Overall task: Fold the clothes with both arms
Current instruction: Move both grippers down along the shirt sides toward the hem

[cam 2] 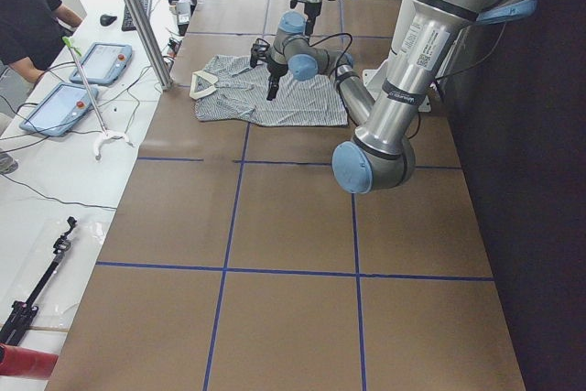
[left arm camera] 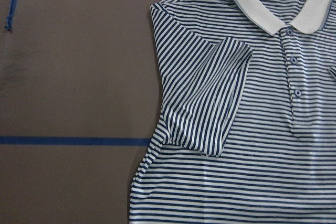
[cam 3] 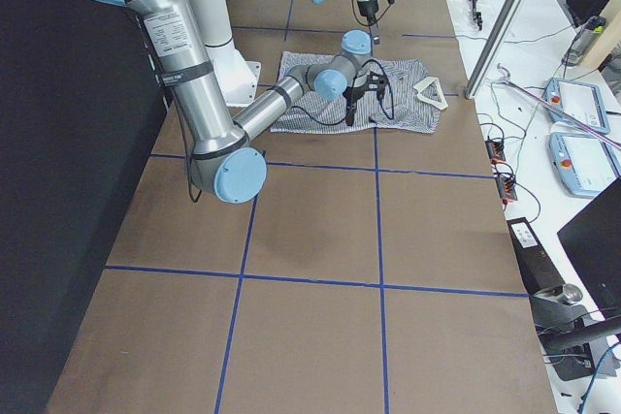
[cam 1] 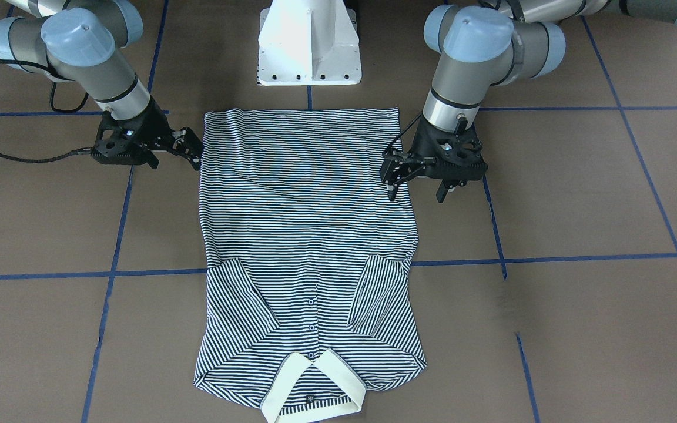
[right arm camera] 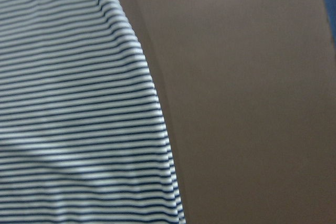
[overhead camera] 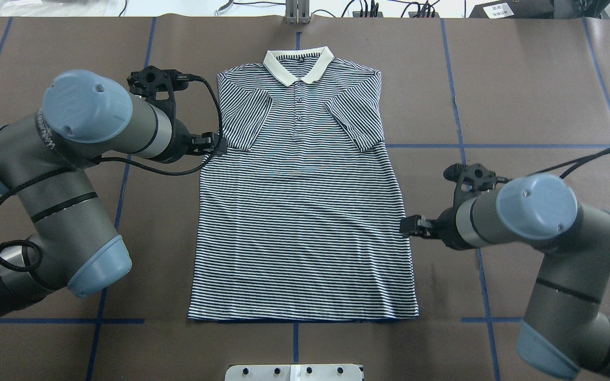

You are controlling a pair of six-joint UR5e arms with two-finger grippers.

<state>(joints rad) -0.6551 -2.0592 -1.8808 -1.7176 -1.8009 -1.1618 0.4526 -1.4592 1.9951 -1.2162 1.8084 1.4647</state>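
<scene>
A: Where is the shirt (overhead camera: 305, 211) now?

B: It lies flat on the desk (overhead camera: 522, 95), front up. The sleeves (overhead camera: 244, 119) are folded inward, I think to give straight sides.

A: And the arms?

B: The left end effector (overhead camera: 214, 144) is moving beside a sleeve, and the right end effector (overhead camera: 410, 226) is at the opposite edge, nearer the hem. Their fingers are spread, not pressed together.

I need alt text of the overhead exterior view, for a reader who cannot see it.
A striped polo shirt lies flat on a brown table, collar away from the robot, sleeves folded inward. The left claw and right claw are at its side edges.
</scene>
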